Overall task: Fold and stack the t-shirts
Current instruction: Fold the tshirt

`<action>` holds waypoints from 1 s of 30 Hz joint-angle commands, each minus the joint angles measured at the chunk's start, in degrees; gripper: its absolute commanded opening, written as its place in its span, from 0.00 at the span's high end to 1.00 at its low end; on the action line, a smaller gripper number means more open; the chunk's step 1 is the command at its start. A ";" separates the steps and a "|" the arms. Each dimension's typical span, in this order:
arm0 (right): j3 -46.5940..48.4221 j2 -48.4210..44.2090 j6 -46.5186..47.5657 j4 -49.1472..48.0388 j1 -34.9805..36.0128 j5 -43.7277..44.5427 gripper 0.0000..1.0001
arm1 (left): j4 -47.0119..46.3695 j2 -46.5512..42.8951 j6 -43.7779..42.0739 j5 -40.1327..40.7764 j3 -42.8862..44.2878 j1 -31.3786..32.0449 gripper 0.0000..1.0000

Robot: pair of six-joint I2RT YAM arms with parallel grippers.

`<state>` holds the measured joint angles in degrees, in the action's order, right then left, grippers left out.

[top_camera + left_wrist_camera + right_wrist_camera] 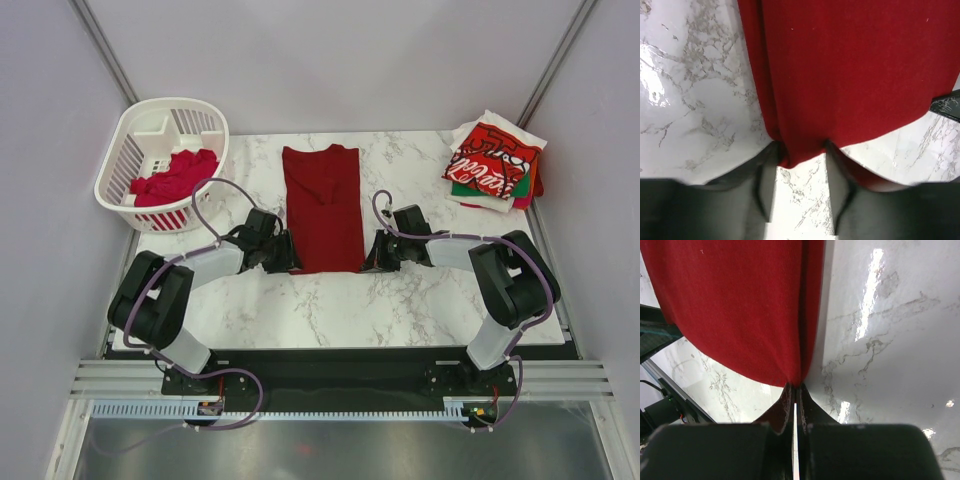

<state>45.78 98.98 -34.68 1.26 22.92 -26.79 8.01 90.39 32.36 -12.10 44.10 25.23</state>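
Observation:
A dark red t-shirt, folded into a long strip, lies mid-table. My left gripper is at its near left corner. In the left wrist view the gripper stands open, and the shirt's hem corner hangs between the spread fingers. My right gripper is at the near right corner. In the right wrist view it is shut on the pinched edge of the red shirt. Folded tees are stacked at the far right, with the Coca-Cola one on top.
A white slotted basket stands at the far left corner with crumpled red shirts inside. The marble tabletop runs to a black strip at the near edge. Grey walls close in both sides.

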 commanded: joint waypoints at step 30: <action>-6.77 -42.99 -4.17 26.42 10.57 9.03 1.00 | 22.21 -44.41 19.94 -0.38 -8.08 12.03 0.98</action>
<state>35.03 59.20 -36.97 21.67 33.26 -20.67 23.35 49.25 48.25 -14.59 32.12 37.01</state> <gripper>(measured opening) 0.010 0.043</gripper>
